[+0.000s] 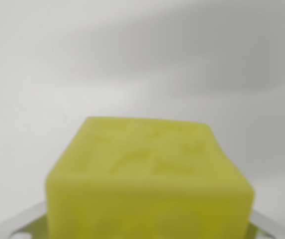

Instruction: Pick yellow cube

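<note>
Two metal claw tips flank the blurred yellow cube; grip state unclear.

Plain white surface — blurred and featureless — fills the wrist view from nine o'clock round to three o'clock; a soft grey shadow band crosses toward two o'clock.

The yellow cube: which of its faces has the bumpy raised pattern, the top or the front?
The top face of the yellow cube. It shows blurred raised markings; the front face, towards the camera, looks smooth.
</note>
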{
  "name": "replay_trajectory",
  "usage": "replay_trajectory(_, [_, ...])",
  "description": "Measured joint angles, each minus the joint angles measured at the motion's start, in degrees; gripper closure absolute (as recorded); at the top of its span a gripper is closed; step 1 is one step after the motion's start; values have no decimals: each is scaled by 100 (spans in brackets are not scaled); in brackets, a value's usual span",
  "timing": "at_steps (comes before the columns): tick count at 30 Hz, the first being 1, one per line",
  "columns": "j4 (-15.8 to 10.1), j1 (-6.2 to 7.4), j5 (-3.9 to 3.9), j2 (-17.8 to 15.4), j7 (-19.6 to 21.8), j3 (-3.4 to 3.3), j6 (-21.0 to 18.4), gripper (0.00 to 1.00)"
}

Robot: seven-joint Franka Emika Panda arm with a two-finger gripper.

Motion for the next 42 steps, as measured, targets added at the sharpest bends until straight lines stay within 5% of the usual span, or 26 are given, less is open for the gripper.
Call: replay_trajectory(42, [404, -2, -27, -850, 18, 0, -1255, 100])
